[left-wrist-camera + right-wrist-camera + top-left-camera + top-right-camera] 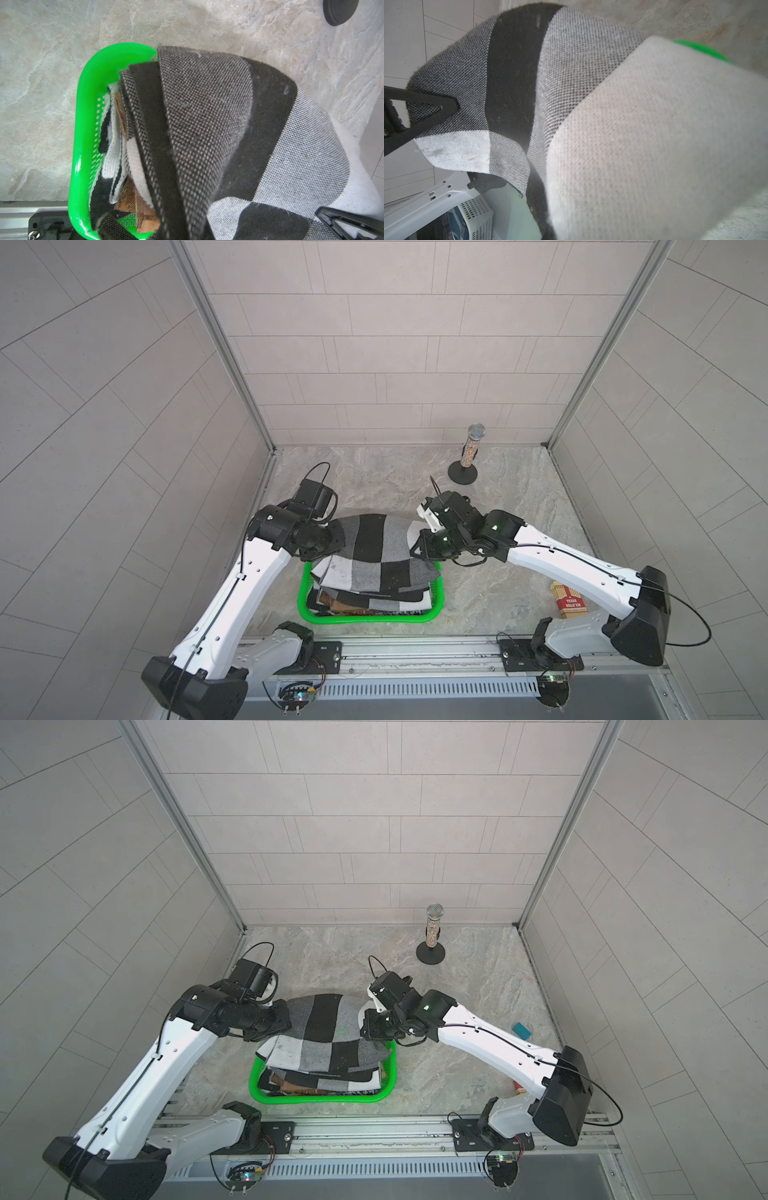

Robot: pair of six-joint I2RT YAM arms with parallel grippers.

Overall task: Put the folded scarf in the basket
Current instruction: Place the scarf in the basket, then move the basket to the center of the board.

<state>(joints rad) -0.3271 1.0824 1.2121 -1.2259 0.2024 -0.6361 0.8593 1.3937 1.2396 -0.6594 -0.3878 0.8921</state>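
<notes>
The black, grey and white checked knitted scarf [376, 549] is hanging folded over the bright green perforated plastic basket [370, 617], its lower layers lying inside. The left gripper [332, 537] is pinching its nine o'clock end, the right gripper [419, 545] its three o'clock end. A glittery microphone [471, 448] is standing at one o'clock.

The scarf [374, 549] stretches between the left gripper [334, 541] and right gripper [417, 541], over the basket [370, 617] below them. A microphone stand [463, 477] sits behind the right gripper.
</notes>
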